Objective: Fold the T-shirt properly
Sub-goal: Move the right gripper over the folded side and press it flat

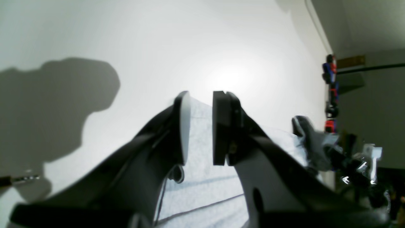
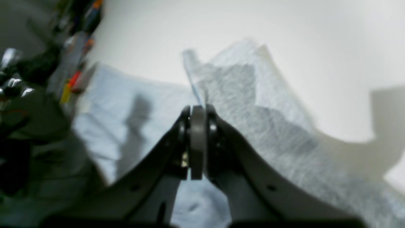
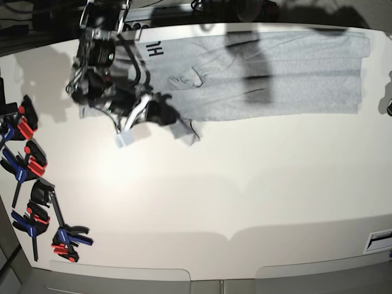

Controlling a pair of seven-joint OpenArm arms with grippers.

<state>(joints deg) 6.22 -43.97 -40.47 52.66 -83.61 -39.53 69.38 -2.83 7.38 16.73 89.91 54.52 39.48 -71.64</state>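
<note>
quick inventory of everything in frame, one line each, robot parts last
T-shirt: one, light heather grey with black lettering near the collar end, spread along the table's far edge.
Table: one, white, filling the base view.
Clamps: several, red, blue and black, in a group at the base view's left edge.
Right gripper: one, black, shut on a raised fold of the T-shirt.
Left gripper: one, black, jaws apart; holding nothing.
</note>
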